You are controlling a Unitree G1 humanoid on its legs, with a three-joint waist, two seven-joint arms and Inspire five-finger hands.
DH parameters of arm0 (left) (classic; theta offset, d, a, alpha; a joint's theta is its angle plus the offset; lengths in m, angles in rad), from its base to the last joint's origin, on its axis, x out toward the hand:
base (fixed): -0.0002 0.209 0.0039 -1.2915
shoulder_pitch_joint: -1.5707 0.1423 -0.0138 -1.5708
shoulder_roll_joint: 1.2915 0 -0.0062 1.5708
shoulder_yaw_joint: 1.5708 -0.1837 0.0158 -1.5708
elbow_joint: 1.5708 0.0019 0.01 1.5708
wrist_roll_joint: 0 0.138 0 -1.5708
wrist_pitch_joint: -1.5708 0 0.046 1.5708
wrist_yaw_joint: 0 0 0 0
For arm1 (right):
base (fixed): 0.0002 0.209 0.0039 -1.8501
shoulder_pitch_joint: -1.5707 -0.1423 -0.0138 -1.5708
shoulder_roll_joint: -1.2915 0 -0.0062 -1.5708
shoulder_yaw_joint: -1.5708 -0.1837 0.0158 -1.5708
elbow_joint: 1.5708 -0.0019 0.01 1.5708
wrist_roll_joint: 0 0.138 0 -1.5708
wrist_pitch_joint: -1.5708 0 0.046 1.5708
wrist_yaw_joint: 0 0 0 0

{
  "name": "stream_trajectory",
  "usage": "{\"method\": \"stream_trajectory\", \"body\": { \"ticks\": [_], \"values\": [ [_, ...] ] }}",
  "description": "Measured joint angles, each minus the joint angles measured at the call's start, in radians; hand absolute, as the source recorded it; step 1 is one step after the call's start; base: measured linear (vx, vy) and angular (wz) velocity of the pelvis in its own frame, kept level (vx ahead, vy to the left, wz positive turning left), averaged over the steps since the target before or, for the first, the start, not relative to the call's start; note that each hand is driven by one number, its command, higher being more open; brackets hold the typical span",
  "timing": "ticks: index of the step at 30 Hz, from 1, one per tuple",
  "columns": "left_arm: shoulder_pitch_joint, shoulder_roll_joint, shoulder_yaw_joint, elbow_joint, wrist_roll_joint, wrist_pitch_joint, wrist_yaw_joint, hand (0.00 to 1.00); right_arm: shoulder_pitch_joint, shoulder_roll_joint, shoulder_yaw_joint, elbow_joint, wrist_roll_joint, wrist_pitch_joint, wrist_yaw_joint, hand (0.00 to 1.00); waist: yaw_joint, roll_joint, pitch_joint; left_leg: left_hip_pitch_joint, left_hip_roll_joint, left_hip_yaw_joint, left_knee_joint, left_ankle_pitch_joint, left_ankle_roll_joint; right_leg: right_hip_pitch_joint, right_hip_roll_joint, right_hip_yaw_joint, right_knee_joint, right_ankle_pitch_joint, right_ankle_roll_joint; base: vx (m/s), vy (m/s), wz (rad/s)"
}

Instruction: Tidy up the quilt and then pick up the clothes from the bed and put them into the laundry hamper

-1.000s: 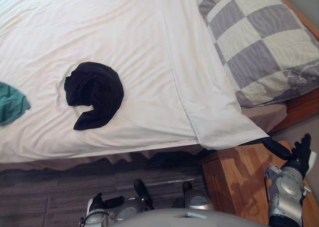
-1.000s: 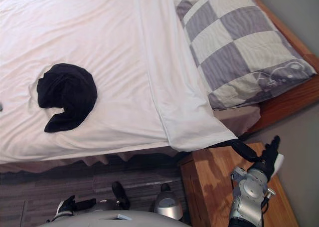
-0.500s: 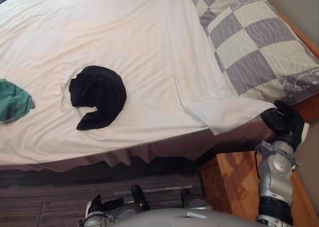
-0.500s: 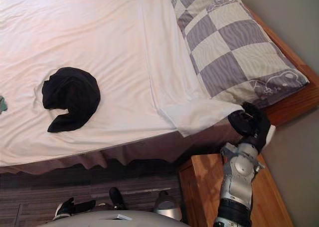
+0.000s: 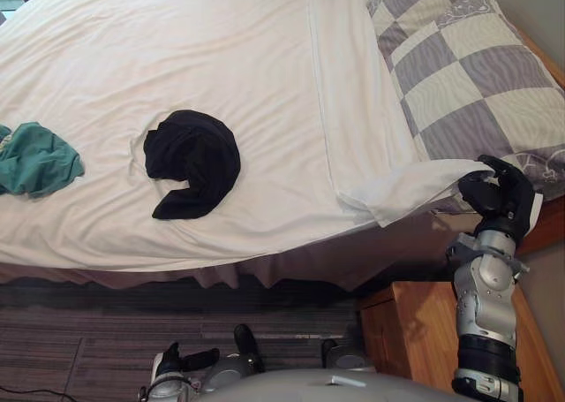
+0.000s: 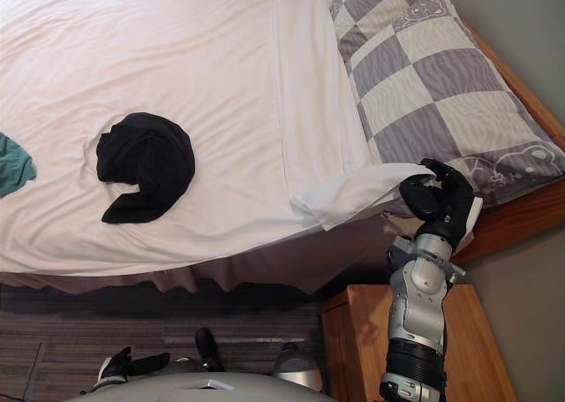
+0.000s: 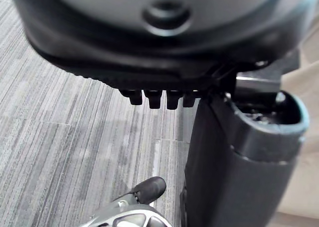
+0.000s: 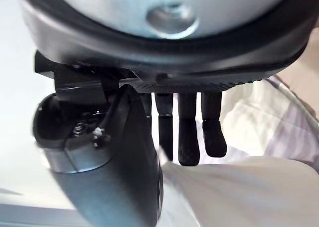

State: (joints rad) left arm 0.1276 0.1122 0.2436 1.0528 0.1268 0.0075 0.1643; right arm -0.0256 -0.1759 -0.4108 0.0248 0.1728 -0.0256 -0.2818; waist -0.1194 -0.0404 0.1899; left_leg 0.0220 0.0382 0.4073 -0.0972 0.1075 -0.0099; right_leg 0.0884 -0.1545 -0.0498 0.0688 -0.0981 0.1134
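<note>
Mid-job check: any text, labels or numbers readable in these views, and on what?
None readable.
The checked pillow carries pale outline drawings near two corners, no legible letters.
The quilt, black garment, green garment and wooden nightstand show no print.

Silver-grey, segmented right arm [image 6: 413, 307] ending in a black right hand [image 6: 439, 201].

A garment [image 5: 192, 163] lies on the quilt [image 5: 177, 49], left of the pillow [image 5: 468, 66].
</note>
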Motion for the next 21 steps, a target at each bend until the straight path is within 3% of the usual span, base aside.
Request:
{"method": "stream_trajectory", "body": {
  "ticks": [10, 17, 21],
  "values": [
    [0.003, -0.02, 0.0, 0.019, 0.003, 0.002, -0.026, 1.0, 0.24, -0.001, 0.0, 0.0, -0.007, 0.0, 0.098, 1.0, -0.043, 0.034, 0.001, 0.027, 0.01, 0.049, 0.0, -0.016, -0.016, -0.002, 0.006, 0.047, 0.001, 0.0, 0.002, 0.02, 0.002, -0.14],
    [0.004, -0.019, -0.003, 0.03, 0.003, 0.001, -0.041, 1.0, 0.402, 0.058, 0.0, 0.001, -0.012, 0.0, 0.176, 1.0, -0.063, 0.033, 0.004, 0.057, 0.027, 0.089, 0.0, -0.029, -0.035, -0.003, 0.022, 0.089, 0.014, -0.01, -0.008, 0.02, -0.017, -0.2],
    [0.005, -0.012, -0.023, 0.037, 0.003, -0.002, -0.046, 1.0, 0.439, 0.053, 0.018, 0.104, -0.049, 0.0, 0.24, 1.0, -0.075, 0.025, 0.008, 0.062, 0.031, 0.111, 0.0, -0.032, -0.035, -0.012, 0.031, 0.11, 0.018, -0.012, -0.009, 0.02, -0.017, -0.15]
  ]
}}
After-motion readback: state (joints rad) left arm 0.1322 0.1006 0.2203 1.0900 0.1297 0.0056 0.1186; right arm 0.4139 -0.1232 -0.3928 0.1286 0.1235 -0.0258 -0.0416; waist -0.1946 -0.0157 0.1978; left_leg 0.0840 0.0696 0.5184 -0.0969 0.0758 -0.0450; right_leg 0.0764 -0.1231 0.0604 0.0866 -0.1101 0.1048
